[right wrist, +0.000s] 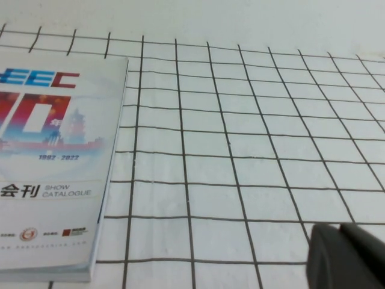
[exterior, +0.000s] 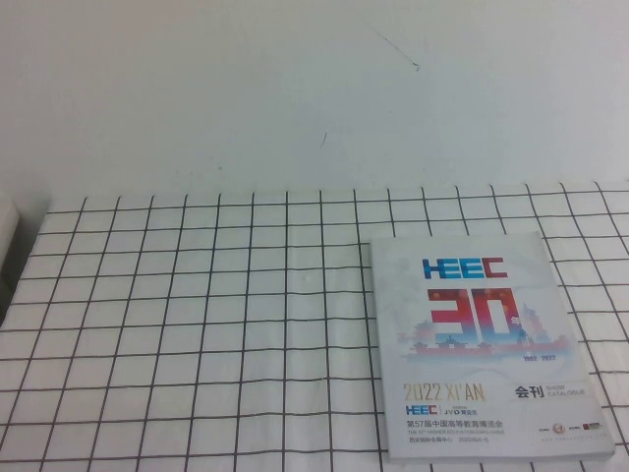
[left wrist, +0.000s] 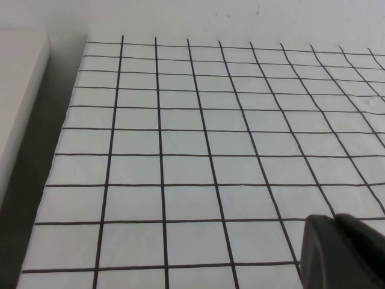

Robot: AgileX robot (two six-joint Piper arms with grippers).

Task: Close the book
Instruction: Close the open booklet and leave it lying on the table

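- Already the book (exterior: 486, 349) lies shut and flat, front cover up, on the gridded cloth (exterior: 197, 324), in the cloth's near right part.
- Left gripper (left wrist: 343, 250): only a dark piece shows, above bare squares of the cloth; I cannot tell whether it is spread or pressed together.
- Right gripper (right wrist: 346, 256): likewise a dark piece above the cloth, apart from the book; I cannot tell its state.

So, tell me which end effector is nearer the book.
Right. The right end effector is just beside the book; the left end effector sees only grid cloth.
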